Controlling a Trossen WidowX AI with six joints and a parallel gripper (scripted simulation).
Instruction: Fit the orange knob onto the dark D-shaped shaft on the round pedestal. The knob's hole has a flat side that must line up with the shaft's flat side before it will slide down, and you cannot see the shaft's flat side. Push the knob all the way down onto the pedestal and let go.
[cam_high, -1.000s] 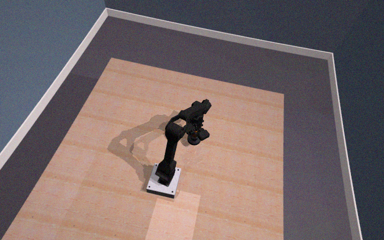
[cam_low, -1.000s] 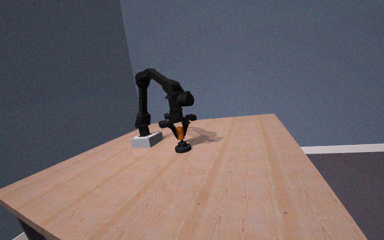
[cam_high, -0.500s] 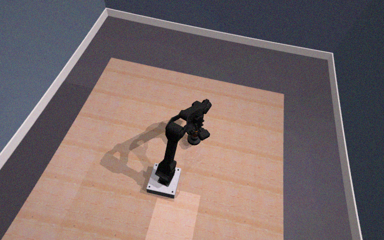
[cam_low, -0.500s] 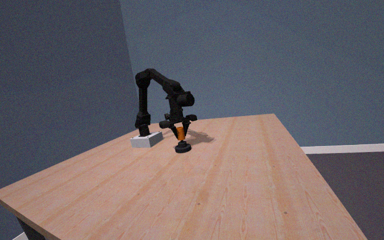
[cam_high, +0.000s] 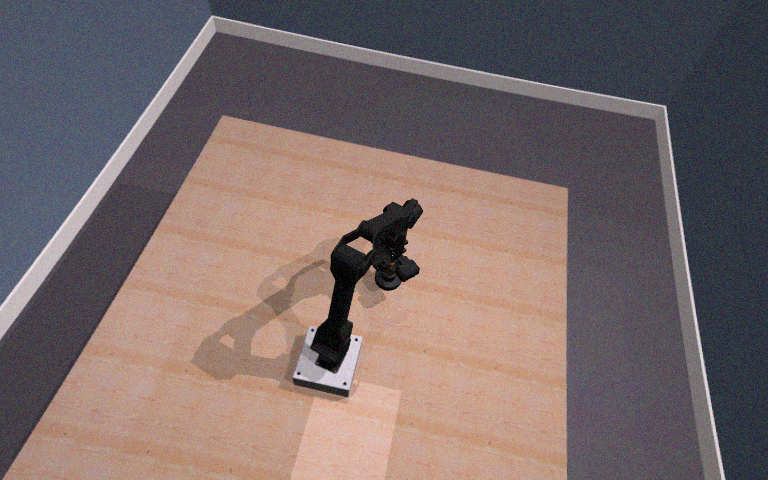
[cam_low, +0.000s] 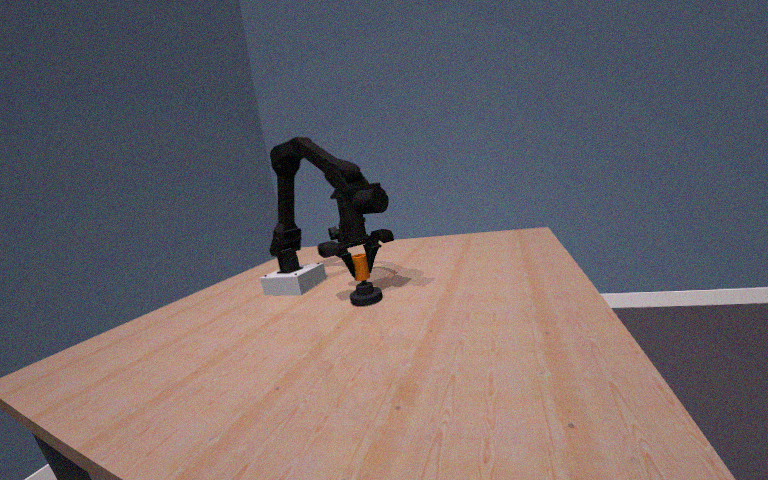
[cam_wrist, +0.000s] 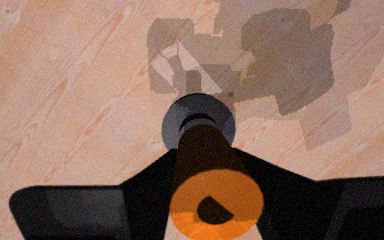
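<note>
The orange knob (cam_low: 360, 267) (cam_wrist: 217, 186) is upright between the fingers of my gripper (cam_low: 362, 270), which is shut on it. In the wrist view the knob's top shows a dark D-shaped hole, its flat side facing upper right. The dark round pedestal (cam_low: 366, 297) (cam_wrist: 171, 122) (cam_high: 387, 283) stands on the table directly under the knob. The knob's lower end is above the pedestal's raised middle, with a short dark piece of shaft between them in the exterior view. Whether the shaft's tip is inside the hole, and where its flat side faces, is hidden.
The arm's white base block (cam_high: 329, 373) (cam_low: 292, 281) stands on the wooden table (cam_high: 481, 339) (cam_low: 453, 367), a short way from the pedestal. The arm's shadows fall on the table around the pedestal.
</note>
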